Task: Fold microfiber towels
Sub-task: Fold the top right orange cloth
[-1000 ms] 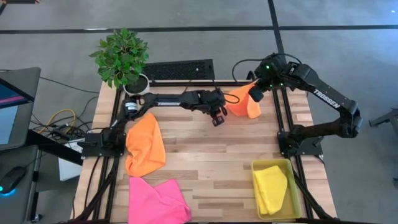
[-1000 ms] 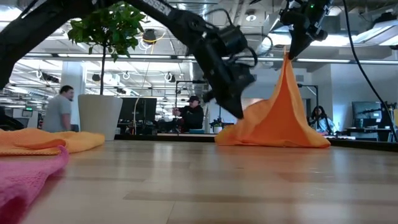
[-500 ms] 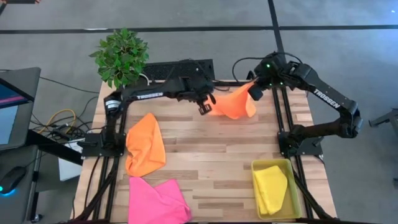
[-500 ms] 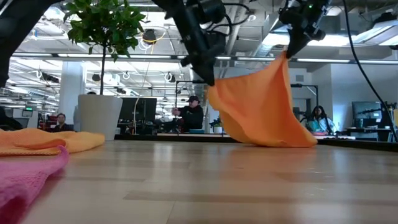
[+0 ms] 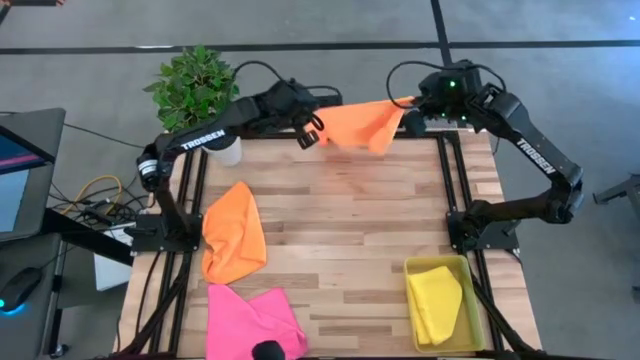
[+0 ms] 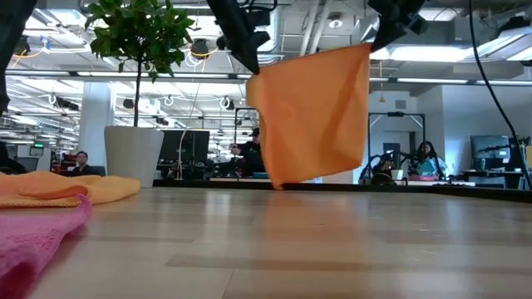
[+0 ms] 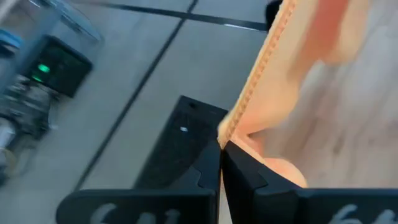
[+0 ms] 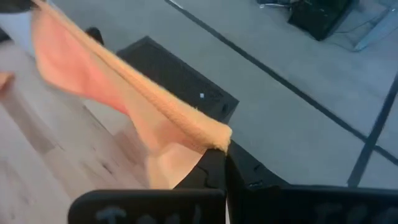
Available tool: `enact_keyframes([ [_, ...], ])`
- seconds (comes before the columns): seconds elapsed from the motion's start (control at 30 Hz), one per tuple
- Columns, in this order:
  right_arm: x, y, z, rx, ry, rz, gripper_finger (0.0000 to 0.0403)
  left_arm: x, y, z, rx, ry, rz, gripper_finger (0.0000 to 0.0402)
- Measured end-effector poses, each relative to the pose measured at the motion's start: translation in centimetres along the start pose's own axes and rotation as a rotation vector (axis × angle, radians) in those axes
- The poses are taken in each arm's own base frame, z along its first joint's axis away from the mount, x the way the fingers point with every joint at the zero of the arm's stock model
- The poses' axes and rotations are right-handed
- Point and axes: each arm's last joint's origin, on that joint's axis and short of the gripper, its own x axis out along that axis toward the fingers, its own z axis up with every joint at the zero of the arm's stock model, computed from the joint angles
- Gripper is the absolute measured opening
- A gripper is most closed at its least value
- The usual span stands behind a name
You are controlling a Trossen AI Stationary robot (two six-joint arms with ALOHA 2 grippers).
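Note:
An orange towel (image 5: 362,124) hangs spread between my two grippers at the table's far edge; in the low view (image 6: 312,112) its lower tip is at or just above the table. My left gripper (image 5: 312,132) is shut on its left upper corner, my right gripper (image 5: 408,112) shut on its right upper corner. A second orange towel (image 5: 235,232) lies crumpled on the table's left. A pink towel (image 5: 252,320) lies at the near left. A yellow towel (image 5: 436,300) lies in the yellow bin (image 5: 470,300). My left gripper pinches the orange towel's upper left corner (image 7: 227,134) between its two fingers, on the stitched edge. The towel hangs below the hold, its top edge drawn across to the other gripper. My right gripper pinches the towel's upper right corner (image 8: 217,137) between its two fingers, on the hem. The towel hangs below it, its top edge nearly taut.
A potted plant (image 5: 197,92) stands at the far left corner. A black keyboard-like panel (image 5: 290,108) lies beyond the far edge. The table's middle (image 5: 340,230) is bare wood. People sit in the room behind (image 6: 249,154).
Both grippers have risen and gone toward the table's far edge. My left gripper took hold of the towel's corner on the table and drew it up and to the left. The towel went from a heap hanging from the right gripper to a spread sheet lifted off the table.

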Motion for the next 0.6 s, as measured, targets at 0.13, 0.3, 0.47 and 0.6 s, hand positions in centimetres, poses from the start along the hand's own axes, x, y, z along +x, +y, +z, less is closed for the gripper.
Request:
enact_keyframes([
  [0.13, 0.0, 0.1, -0.3, -0.009, 0.028, 0.007, 0.0009, -0.9, 0.4, 0.1, 0.055, -0.017, 0.003, 0.0000],
  [0.3, -0.2, 1.4, -1.3, -0.050, 0.139, 0.062, 0.0008, -1.5, -1.0, -0.5, 0.109, 0.025, -0.141, 0.0000],
  [0.47, -0.3, 3.1, -2.9, -0.044, 0.290, 0.122, 0.0008, -2.0, -3.5, -1.3, 0.142, 0.122, -0.249, 0.0000],
  [0.6, 0.3, 4.6, -4.6, -0.064, 0.401, 0.157, 0.0008, -3.1, -5.3, -1.6, 0.149, 0.148, -0.343, 0.0000],
])
